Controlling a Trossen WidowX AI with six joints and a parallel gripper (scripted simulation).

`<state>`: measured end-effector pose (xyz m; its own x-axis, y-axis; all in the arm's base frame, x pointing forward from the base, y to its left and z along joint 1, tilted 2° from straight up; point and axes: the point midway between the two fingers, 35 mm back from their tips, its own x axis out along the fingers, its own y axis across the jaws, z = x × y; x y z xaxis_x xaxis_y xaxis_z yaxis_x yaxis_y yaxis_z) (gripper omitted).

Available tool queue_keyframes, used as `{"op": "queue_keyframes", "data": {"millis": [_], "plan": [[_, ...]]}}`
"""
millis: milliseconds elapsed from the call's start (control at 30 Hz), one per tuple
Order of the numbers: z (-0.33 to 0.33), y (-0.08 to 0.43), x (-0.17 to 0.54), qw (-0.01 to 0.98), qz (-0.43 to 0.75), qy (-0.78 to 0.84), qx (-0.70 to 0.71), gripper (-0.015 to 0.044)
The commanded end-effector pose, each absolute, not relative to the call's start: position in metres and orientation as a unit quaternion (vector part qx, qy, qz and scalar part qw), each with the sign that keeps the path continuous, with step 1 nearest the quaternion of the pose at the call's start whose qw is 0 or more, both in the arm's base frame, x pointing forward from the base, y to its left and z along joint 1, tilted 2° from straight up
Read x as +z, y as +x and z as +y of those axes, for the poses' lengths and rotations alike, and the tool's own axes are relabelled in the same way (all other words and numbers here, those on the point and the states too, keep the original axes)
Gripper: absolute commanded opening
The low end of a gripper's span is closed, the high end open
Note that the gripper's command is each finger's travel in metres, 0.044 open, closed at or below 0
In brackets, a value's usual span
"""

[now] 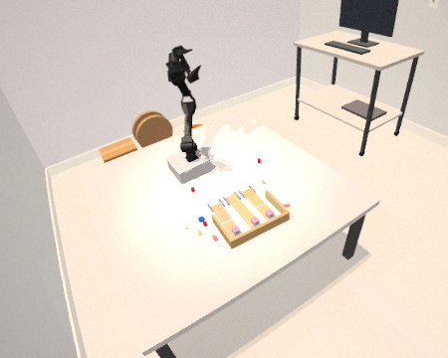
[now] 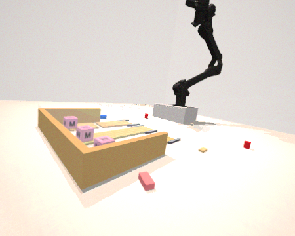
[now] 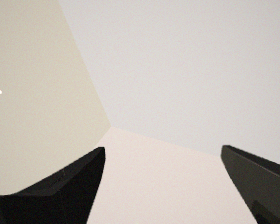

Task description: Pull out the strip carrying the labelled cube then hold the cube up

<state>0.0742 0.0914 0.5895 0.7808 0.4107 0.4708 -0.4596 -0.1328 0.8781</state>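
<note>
Three strips lie side by side in the wooden tray (image 1: 258, 232) (image 2: 124, 161). The middle strip (image 1: 241, 208) (image 2: 124, 132) looks unbroken, with lengthwise lines. The left strip (image 1: 221, 212) (image 2: 115, 124) and the right strip (image 1: 254, 197) show a crosswise gap. A pink cube stands at the tray end of each: left cube (image 1: 236, 230) (image 2: 70, 122), middle cube (image 1: 255, 221) (image 2: 85, 134), right cube (image 1: 269, 213) (image 2: 104, 141). The left and middle cubes show an M; the right one's letter is mostly hidden. My gripper (image 1: 195, 59) (image 2: 190, 13) (image 3: 163, 151) is open and empty, high above the table behind the tray.
Dark grey brackets stand at the strips' near-arm ends. Around the tray lie red cubes (image 1: 192, 189) (image 2: 247, 145), a blue disc (image 1: 201, 219), a pink block (image 1: 287, 205) (image 2: 146, 181) and a tan chip (image 1: 264, 181) (image 2: 202, 150). Raised walls bound the tray's sides and far end.
</note>
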Motion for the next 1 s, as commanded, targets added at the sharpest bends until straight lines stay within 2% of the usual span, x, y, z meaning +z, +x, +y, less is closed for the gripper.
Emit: {"op": "queue_keyframes", "data": {"millis": [0, 267, 433, 700, 967], "plan": [[0.09, 0.076, 0.589, 0.66, -0.02, 0.675, 0.329, 0.04], [0.029, 0.163, 0.546, 0.731, -0.057, 0.632, 0.252, 0.04], [0.006, 0.224, 0.493, 0.794, -0.048, 0.579, 0.182, 0.04], [0.0, 0.294, 0.389, 0.89, 0.024, 0.447, 0.085, 0.04], [0.017, 0.326, 0.266, 0.959, 0.149, 0.241, 0.032, 0.04]]}}
